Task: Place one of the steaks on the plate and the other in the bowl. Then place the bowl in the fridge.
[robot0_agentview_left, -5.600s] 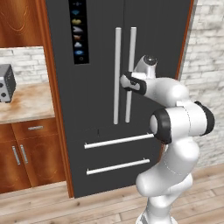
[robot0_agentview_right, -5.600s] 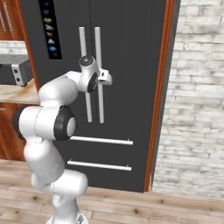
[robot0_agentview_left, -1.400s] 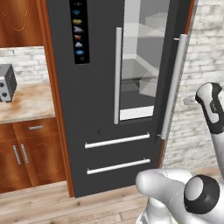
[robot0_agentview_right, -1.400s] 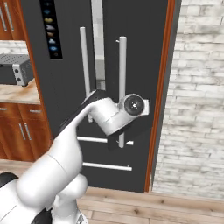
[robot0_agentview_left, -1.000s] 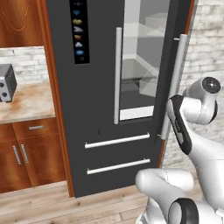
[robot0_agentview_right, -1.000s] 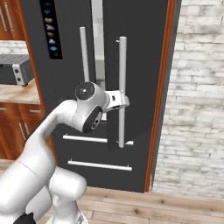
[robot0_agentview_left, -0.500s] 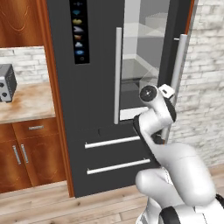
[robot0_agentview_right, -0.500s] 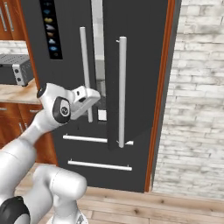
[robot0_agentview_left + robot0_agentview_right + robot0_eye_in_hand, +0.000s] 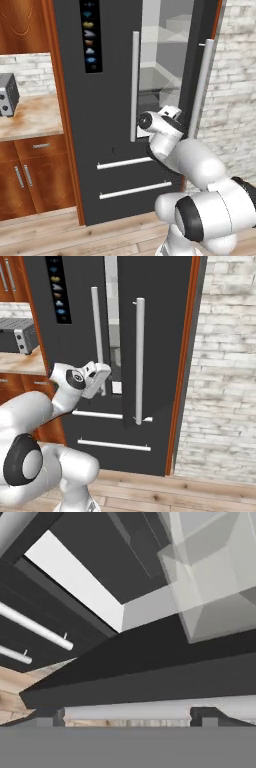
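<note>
Black tall fridge [image 9: 107, 100] w/ long silver bar handles: stands upright, long axis vertical, front faces the robot. Right door [image 9: 155, 331] swung part open, hinged at right by the brick wall [image 9: 225, 356]; its handle [image 9: 139, 361] runs vertical. Left door shut, handle [image 9: 134, 85] vertical, dark icon strip [image 9: 90, 35] near top. Pale interior w/ clear glass shelves [image 9: 165, 55] seen thru the gap. Two lower drawers, silver bars [image 9: 125, 162] horizontal.
White arm w/ dark joints: rises from near right in left base view, elbow bent, forearm reaching toward fridge centre, wrist level w/ bottom of the door handles.
Two-finger gripper [image 9: 127, 714]: jaws spread wide, nothing between; pointed at the open door's lower edge.
Grey toaster [image 9: 7, 95] on wood counter [image 9: 30, 117], far left.
</note>
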